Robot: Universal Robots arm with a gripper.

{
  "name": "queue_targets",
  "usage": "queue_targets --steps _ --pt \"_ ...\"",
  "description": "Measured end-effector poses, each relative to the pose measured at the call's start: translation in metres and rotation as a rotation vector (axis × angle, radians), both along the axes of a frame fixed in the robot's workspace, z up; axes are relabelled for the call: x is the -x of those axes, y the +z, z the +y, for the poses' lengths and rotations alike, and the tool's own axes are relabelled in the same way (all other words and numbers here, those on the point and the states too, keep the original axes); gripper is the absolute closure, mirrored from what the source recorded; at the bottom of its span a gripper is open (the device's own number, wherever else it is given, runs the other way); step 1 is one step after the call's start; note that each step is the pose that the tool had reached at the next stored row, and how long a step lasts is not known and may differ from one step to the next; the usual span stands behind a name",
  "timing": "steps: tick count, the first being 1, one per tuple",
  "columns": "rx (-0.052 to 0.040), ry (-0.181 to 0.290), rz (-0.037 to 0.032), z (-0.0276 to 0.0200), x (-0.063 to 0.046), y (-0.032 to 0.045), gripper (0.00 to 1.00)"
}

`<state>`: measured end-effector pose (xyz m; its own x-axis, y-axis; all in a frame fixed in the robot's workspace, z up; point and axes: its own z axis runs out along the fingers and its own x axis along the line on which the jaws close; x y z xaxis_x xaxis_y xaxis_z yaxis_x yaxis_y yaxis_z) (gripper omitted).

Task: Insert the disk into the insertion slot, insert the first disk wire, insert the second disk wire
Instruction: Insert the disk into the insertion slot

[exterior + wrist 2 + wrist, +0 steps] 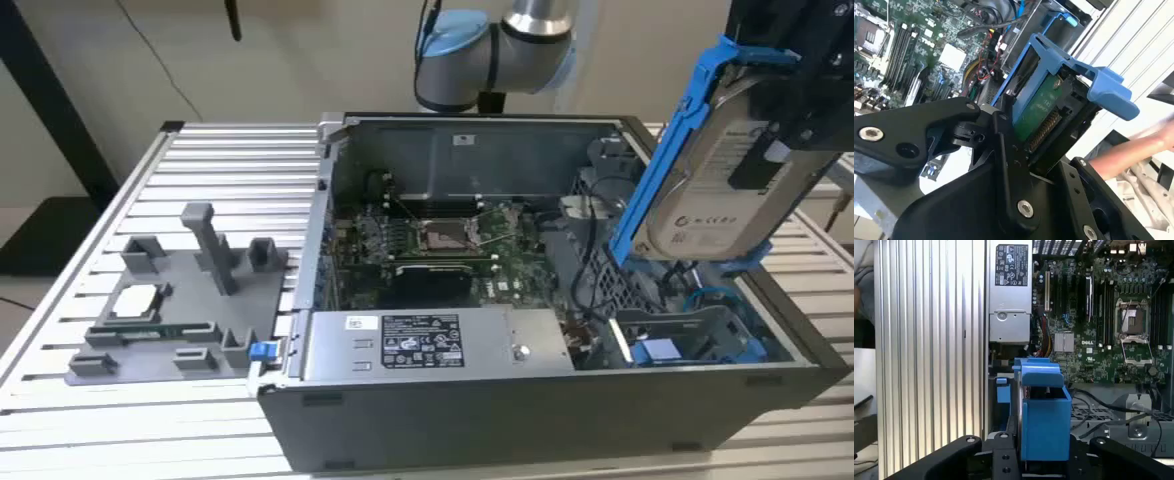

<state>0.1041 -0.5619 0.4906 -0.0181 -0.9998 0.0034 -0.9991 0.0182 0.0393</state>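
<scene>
The gripper (795, 100) hung above the case's (534, 410) drive end, its jaws clenched on the disk (714, 180). The disk, in a blue caddy, was tilted and clear of the case, just over the slot (694, 338). In the second wrist view, 2 black fingers (1006, 160) pressed the caddy's sides. Inside the case lay the motherboard (441, 240), with the power supply (427, 345) against its near wall. Outside the case, a grey fixture (174, 300) sat on the table (227, 160). A person's arm (1134, 150) showed outside the case.
</scene>
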Motion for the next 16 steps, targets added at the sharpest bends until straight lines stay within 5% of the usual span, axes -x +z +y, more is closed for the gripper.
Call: queue_targets --steps 16 --pt "-0.0001 0.0 0.0 -0.0032 -0.001 -0.0064 1.0"
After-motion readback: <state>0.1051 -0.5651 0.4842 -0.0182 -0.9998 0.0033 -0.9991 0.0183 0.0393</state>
